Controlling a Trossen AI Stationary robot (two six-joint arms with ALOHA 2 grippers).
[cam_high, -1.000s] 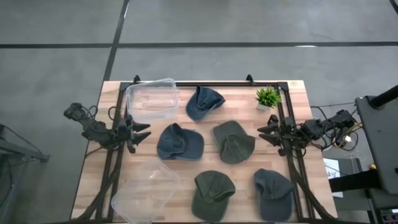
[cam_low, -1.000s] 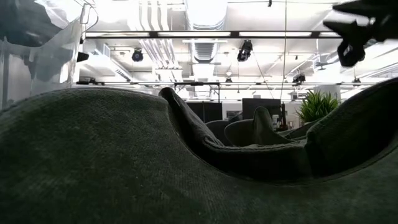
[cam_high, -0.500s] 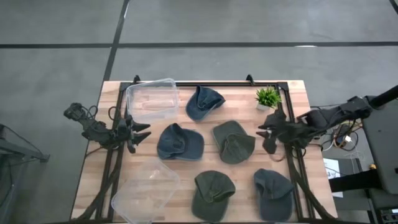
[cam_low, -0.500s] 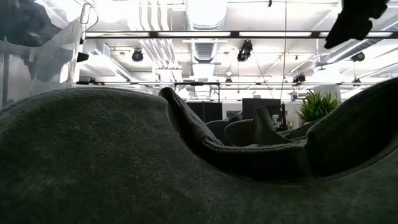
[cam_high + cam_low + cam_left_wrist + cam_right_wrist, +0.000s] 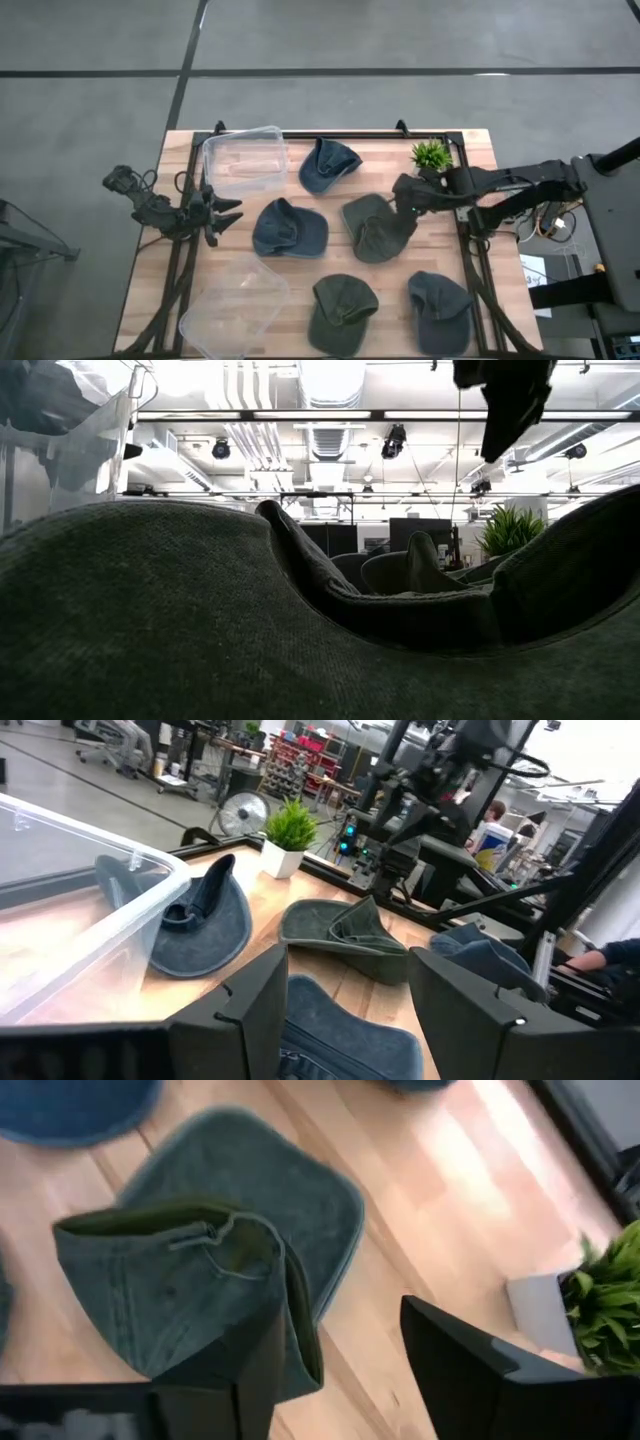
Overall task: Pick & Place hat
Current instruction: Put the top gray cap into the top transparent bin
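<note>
Five caps lie on the table: a blue one [image 5: 328, 165] at the far side, a blue one [image 5: 288, 228] in the middle, a green one [image 5: 376, 227] right of it, and a green one [image 5: 342, 312] and a blue one [image 5: 440, 310] at the near edge. My right gripper [image 5: 405, 195] hovers open over the middle green cap [image 5: 200, 1280], above its far right edge, and shows high in the low view [image 5: 510, 400]. My left gripper [image 5: 225, 215] waits open at the table's left side, its open fingers [image 5: 250, 1010] facing the caps.
Two clear plastic bins stand on the left half, one at the far side [image 5: 245, 158] and one at the near edge [image 5: 233, 305]. A small potted plant [image 5: 430, 157] stands at the far right, close behind my right gripper. A green cap [image 5: 250, 620] fills the low view's foreground.
My right arm has swung out from the table's right edge toward the middle, carrying its gripper leftward over the middle green cap's far right edge. The caps have not moved.
</note>
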